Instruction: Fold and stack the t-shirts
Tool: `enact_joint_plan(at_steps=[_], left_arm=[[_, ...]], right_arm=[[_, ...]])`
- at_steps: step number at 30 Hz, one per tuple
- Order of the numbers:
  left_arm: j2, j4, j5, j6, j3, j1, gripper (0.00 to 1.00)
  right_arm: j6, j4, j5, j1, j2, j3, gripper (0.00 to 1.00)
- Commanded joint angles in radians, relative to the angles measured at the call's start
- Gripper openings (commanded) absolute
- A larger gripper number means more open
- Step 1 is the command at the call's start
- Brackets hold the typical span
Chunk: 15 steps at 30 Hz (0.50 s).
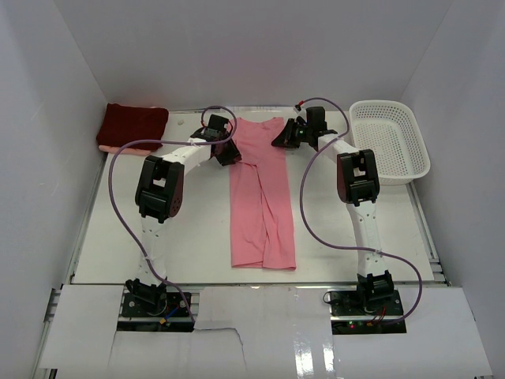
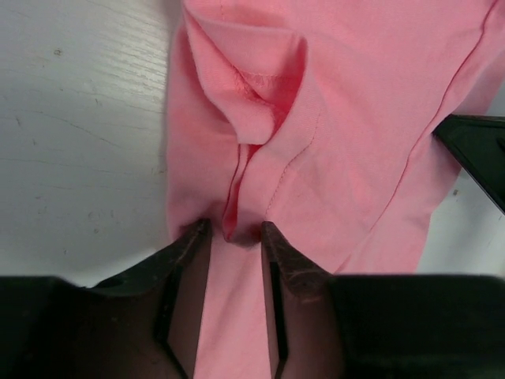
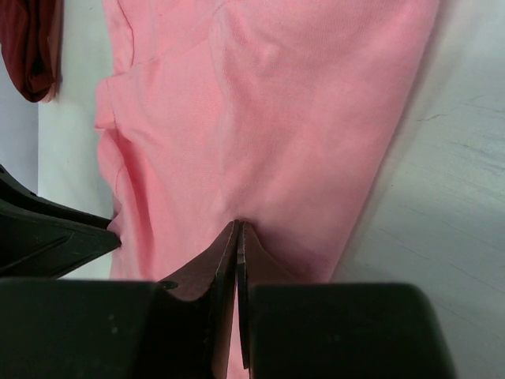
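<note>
The salmon pink t-shirt (image 1: 260, 197) lies on the white table as a long strip, folded lengthwise, collar end at the far side. My left gripper (image 1: 229, 151) is at its far left edge. In the left wrist view the jaws (image 2: 234, 230) stand apart, with a raised fold of pink cloth (image 2: 339, 118) between the tips. My right gripper (image 1: 282, 136) is at the far right edge. Its jaws (image 3: 238, 225) are pressed together on puckered pink cloth (image 3: 268, 110). The dark maroon t-shirt (image 1: 132, 126) lies folded at the far left corner and also shows in the right wrist view (image 3: 35, 47).
A white mesh basket (image 1: 418, 142) stands at the far right of the table. White walls close in the table on the left, right and back. The other arm's black fingers show at the edges of the wrist views (image 2: 473, 146) (image 3: 47, 237).
</note>
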<state>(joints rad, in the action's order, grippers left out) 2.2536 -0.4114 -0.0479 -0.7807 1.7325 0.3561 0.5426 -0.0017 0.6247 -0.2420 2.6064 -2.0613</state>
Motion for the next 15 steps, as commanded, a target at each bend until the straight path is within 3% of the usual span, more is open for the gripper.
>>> enact_joint_plan(at_steps=[1,15], left_arm=[[-0.014,-0.007,0.013,0.006,0.035,-0.002,0.40],[-0.022,-0.023,0.020,0.021,0.065,-0.002,0.33]], right_arm=[[-0.021,-0.009,-0.013,0.004,-0.012,0.020,0.08],[-0.020,-0.009,-0.003,0.004,-0.011,0.021,0.08]])
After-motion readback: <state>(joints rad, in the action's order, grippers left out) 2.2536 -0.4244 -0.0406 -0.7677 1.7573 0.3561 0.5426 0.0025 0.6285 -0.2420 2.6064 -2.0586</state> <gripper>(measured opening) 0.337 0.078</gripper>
